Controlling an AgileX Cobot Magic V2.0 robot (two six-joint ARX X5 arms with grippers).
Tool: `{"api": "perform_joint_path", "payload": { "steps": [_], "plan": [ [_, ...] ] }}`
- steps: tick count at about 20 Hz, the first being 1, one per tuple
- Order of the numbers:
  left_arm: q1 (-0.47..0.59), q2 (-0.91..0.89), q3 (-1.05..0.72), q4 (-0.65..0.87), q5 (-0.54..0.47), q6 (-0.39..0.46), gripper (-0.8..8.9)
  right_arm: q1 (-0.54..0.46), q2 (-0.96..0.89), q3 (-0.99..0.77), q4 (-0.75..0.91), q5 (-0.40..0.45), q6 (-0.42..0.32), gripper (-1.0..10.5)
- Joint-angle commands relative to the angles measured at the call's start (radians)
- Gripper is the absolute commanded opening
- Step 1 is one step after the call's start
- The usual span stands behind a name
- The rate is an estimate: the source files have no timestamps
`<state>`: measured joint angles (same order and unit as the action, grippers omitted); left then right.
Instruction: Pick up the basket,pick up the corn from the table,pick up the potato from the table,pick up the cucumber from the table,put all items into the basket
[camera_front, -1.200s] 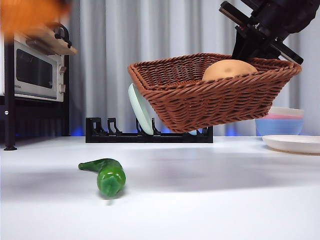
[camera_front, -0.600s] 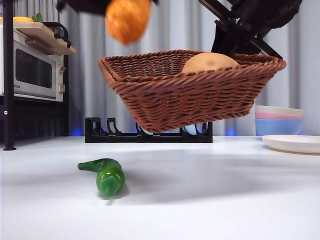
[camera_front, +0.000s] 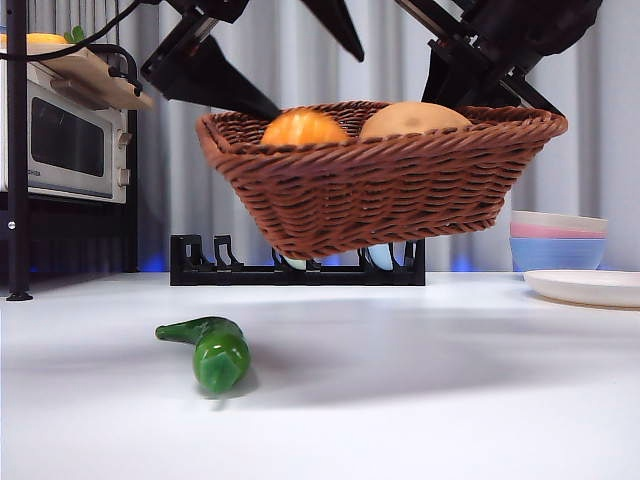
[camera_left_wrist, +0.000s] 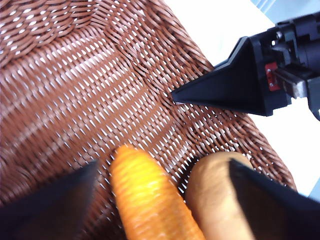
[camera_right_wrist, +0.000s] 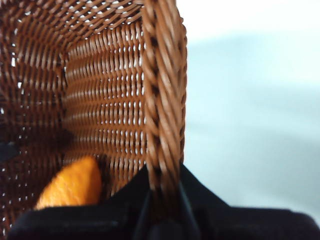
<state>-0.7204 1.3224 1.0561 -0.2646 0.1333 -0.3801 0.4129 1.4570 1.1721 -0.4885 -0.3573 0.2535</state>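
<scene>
Gaping wide above the basket (camera_front: 380, 170), the left gripper (camera_left_wrist: 160, 200) has let go of the corn (camera_left_wrist: 150, 195), which half a second ago hung in the air and now lies inside beside the potato (camera_front: 412, 118). The right gripper (camera_right_wrist: 162, 200) is clamped on the raised basket's rim; the cucumber (camera_front: 212, 350) lies on the table (camera_front: 450, 400).

From my station I can find no writing to read in any of the three views. The microwave oven (camera_front: 70, 140) at the edge of the front view has a control strip, but whatever marks it carries are too small and blurred for me to make out. The basket (camera_front: 380, 185), the stacked bowls (camera_front: 558, 245) and the black rack (camera_front: 200, 268) carry no label, brand or number that I can see.
</scene>
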Motion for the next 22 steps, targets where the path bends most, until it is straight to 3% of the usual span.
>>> {"api": "perform_joint_path", "payload": {
  "steps": [1, 4, 7, 10, 12, 17, 22],
  "plan": [
    [-0.002, -0.062, -0.006, -0.014, 0.0, -0.02, 5.03, 0.003, -0.009, 0.003, 0.016, -0.01, 0.019, -0.2],
    [-0.015, -0.219, -0.006, -0.124, -0.004, -0.011, 5.03, -0.009, -0.009, 0.003, 0.026, -0.006, 0.018, -0.2],
    [-0.027, -0.37, -0.006, -0.349, -0.019, -0.001, 5.03, -0.032, -0.009, 0.003, 0.086, -0.006, 0.019, -0.2],
    [-0.061, -0.412, -0.008, -0.587, -0.079, 0.024, 5.03, -0.066, -0.009, 0.003, 0.141, -0.006, 0.043, -0.2],
    [-0.101, -0.4, -0.033, -0.679, -0.186, 0.018, 5.03, -0.093, -0.009, 0.003, 0.175, -0.006, 0.045, -0.2],
    [-0.142, -0.325, -0.17, -0.58, -0.21, -0.073, 4.99, -0.169, -0.009, 0.003, 0.189, -0.01, 0.046, -0.2],
    [-0.141, -0.119, -0.193, -0.392, -0.203, -0.084, 4.98, -0.209, -0.013, 0.003, 0.145, -0.011, 0.045, -0.2]
  ]
}}
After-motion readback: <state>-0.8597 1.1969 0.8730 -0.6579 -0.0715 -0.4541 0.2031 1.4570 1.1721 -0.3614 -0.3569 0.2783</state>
